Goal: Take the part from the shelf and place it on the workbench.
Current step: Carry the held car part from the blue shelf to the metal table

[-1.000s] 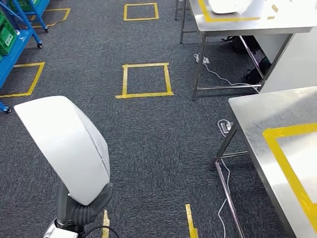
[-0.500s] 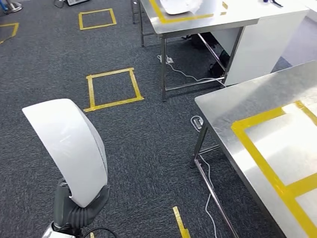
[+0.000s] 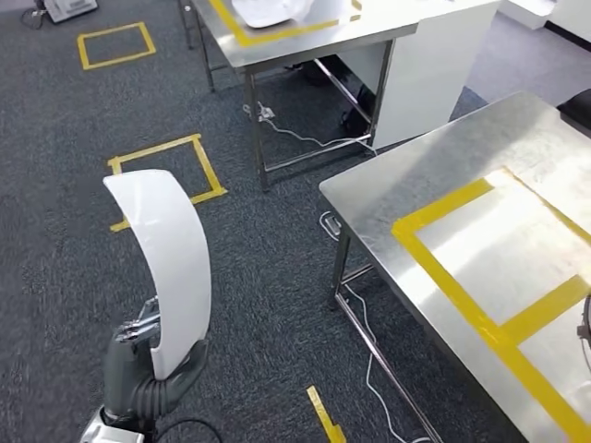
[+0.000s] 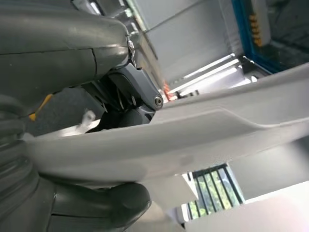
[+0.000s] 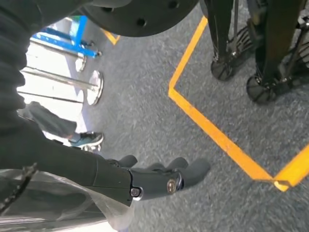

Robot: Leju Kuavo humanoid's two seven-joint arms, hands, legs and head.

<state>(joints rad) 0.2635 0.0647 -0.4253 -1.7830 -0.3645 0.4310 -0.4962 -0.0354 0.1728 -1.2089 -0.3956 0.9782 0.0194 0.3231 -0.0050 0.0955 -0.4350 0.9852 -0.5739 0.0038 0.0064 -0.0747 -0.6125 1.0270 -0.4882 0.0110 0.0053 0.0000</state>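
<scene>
part point(image 3: 171, 268): white curved panel at 8 o'clock, long axis upright, top bending toward 10 | left hand point(image 3: 139, 355): grips its lower end, over the carpet | right hand point(image 5: 160, 181): fingers straight, holds nothing | bench point(image 3: 391, 189): at 3 o'clock

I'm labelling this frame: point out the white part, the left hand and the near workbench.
white part point(image 3: 174, 263), head view, middle of its curved face.
left hand point(image 3: 136, 355), head view, grey palm gripping the part's lower end.
near workbench point(image 3: 391, 185), head view, bare steel top.
</scene>
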